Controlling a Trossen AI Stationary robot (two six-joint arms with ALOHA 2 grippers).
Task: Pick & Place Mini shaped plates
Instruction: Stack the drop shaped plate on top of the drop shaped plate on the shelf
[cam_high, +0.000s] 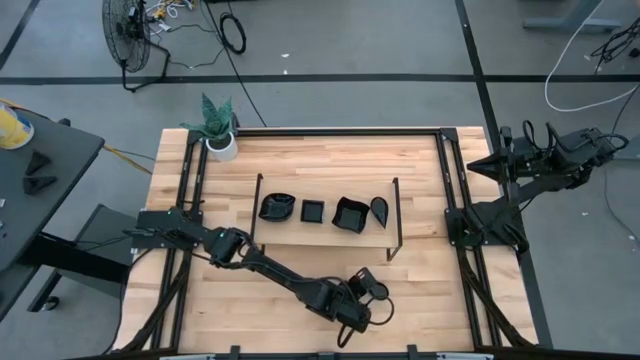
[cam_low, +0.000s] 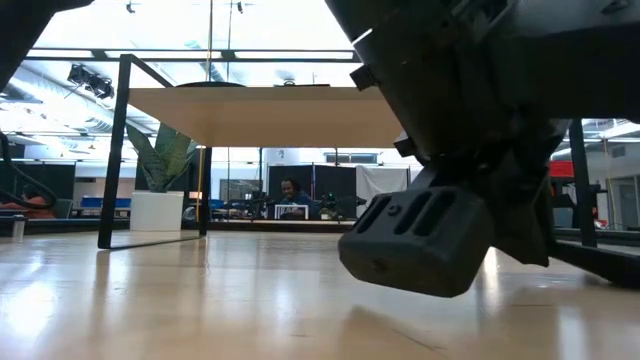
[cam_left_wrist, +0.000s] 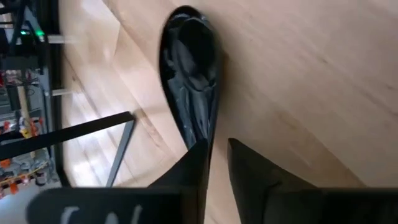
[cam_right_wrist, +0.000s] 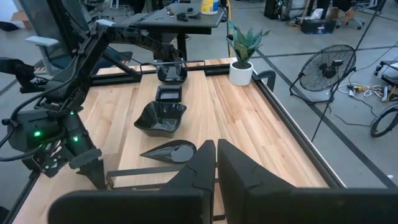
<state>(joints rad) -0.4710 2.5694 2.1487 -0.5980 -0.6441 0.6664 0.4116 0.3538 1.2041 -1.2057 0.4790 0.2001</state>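
Low, left pincer (cam_high: 368, 292) straddles teardrop plate (cam_left_wrist: 189, 81).

Left arm: stretched low across the bench's near edge; left gripper (cam_high: 372, 292) jaws slightly parted.
Right arm: folded back at the bench's right edge; right gripper (cam_right_wrist: 216, 152) jaws closed.

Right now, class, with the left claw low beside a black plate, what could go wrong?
The teardrop plate lies with its tip against one finger of the left claw, so pulling away could drag or tip it. The arm runs close to the wire frame and might knock it.
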